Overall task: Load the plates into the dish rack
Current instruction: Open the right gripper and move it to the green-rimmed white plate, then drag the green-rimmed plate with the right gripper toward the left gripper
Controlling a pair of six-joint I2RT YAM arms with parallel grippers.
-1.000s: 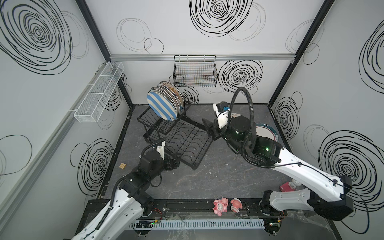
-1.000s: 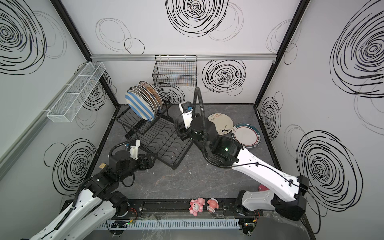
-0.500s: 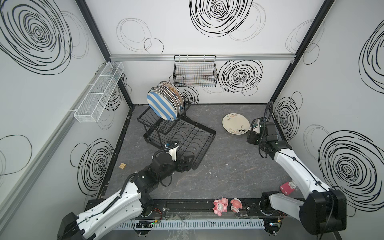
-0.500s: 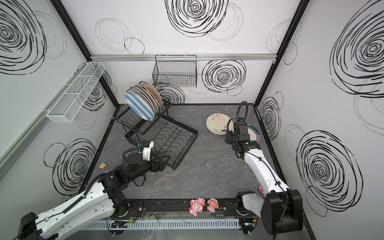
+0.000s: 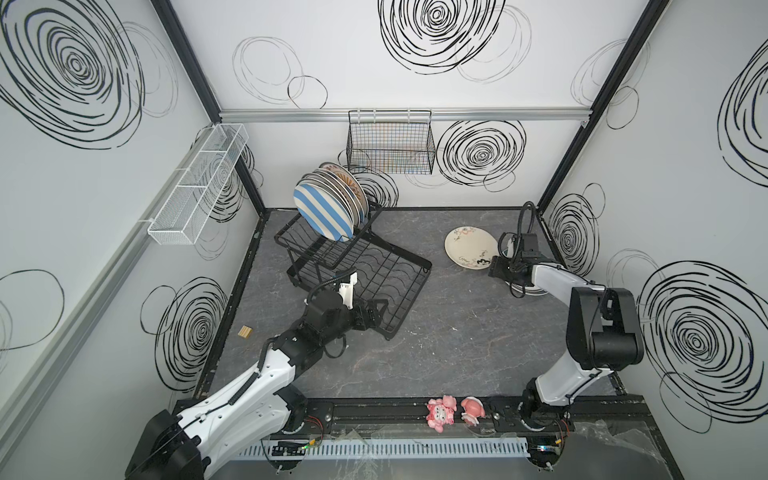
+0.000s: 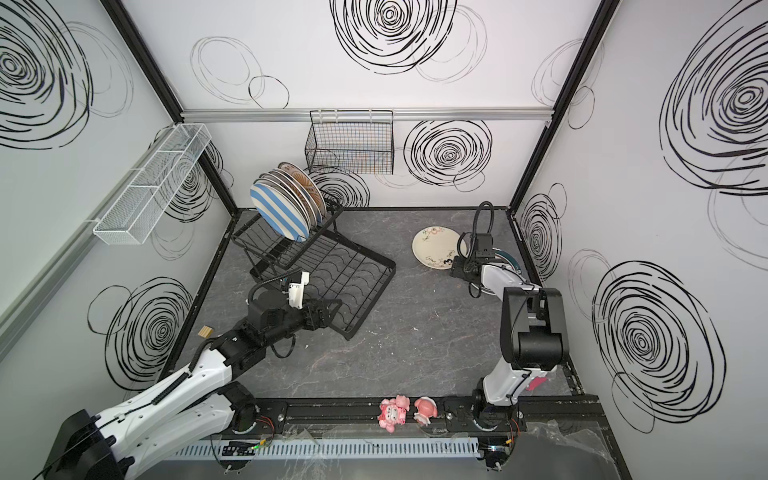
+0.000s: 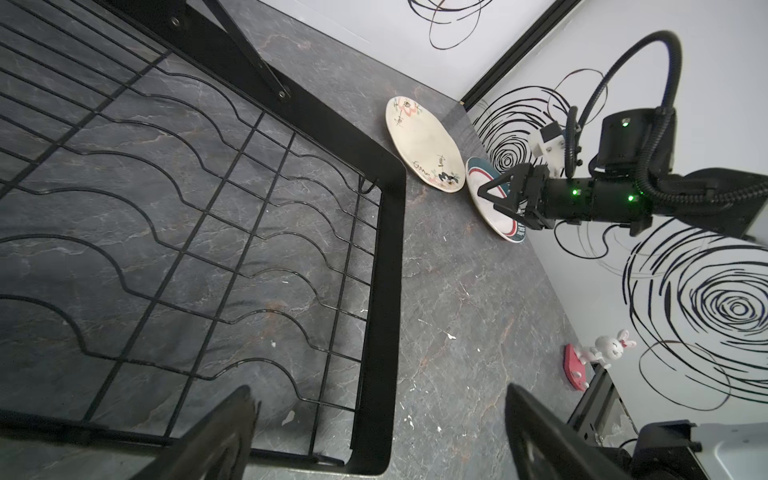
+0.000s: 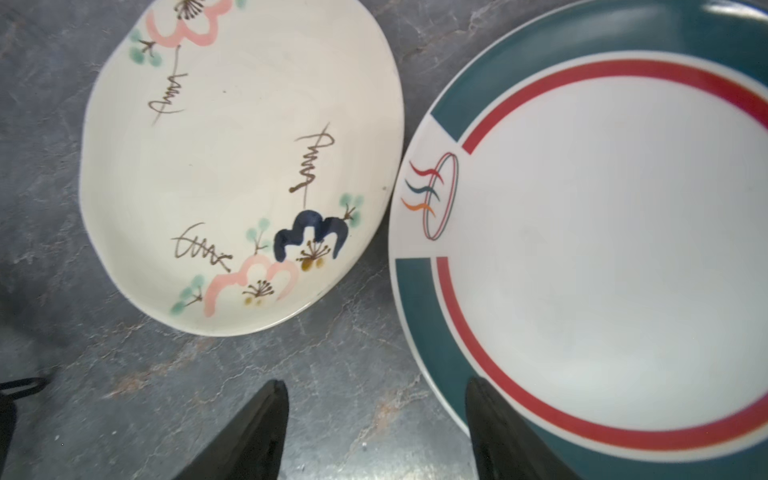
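Note:
The black wire dish rack (image 5: 411,299) stands at the left back, and its raised basket holds several upright plates with a blue-and-cream striped plate (image 5: 322,214) in front. Two plates lie flat on the floor at the right back: a cream plate with small drawings (image 5: 469,248) (image 8: 241,166) and a teal-rimmed plate (image 8: 602,249) (image 6: 509,259), which my right arm mostly hides in both top views. My right gripper (image 8: 376,390) is open and low, one finger over the teal rim, the other over bare floor. My left gripper (image 7: 379,390) is open above the rack's near corner.
A black fine-grid basket (image 5: 390,143) hangs on the back wall and a white mesh basket (image 5: 199,183) on the left wall. Pink figurines (image 5: 442,411) sit on the front rail. A small wooden block (image 5: 245,331) lies by the left wall, a rabbit figurine (image 7: 611,347) by the right wall.
My right arm has swung from the middle beside the rack to the two floor plates at the right back. My left arm has shifted only a little at the rack's near corner.

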